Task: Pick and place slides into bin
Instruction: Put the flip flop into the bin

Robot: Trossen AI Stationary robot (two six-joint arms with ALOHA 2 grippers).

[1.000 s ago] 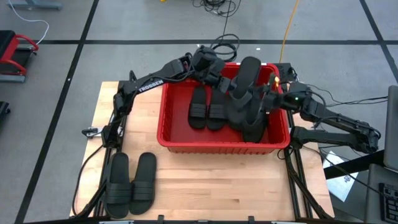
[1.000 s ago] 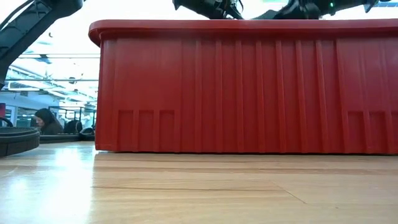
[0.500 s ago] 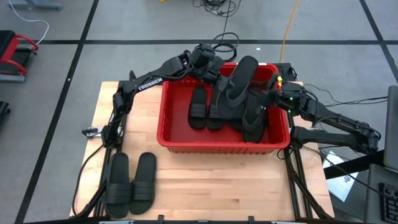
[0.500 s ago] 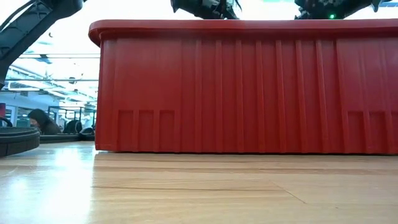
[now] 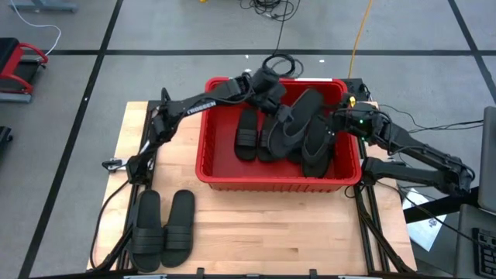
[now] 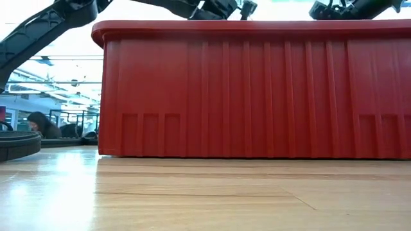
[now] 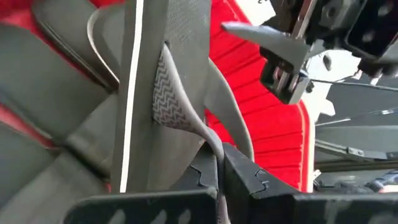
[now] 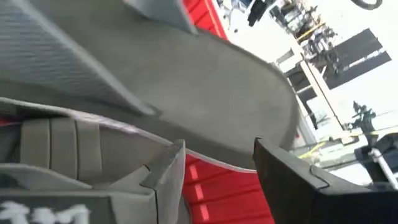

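Near the table's front-left corner I see two ribbed slides lying side by side, soles down, touching or nearly so, well apart from the bin. At the left edge of the low view a dark slide edge shows, and a person's head sits far off in the room behind.

Left arm reaches from the table's left side over the bin's back-left rim. Left gripper is over the bin, above its rim, fingers clamped on the thong strap of a flip-flop. Left wrist view shows the strap pinched between the pads, zigzag lining on its underside. That flip-flop lies tilted, leaning across the other slides toward the bin's back-right corner.

Bin's left half holds two ribbed slides flat on the floor, side by side. More slides are piled in the right half; I can't tell the exact count under the flip-flop.

Right arm comes in from the table's right edge. Right gripper is over the bin's right side by the right wall, fingers apart, holding nothing. Right wrist view shows a slide sole just past the spread fingers and a ribbed strap below it; can't tell if they touch it.
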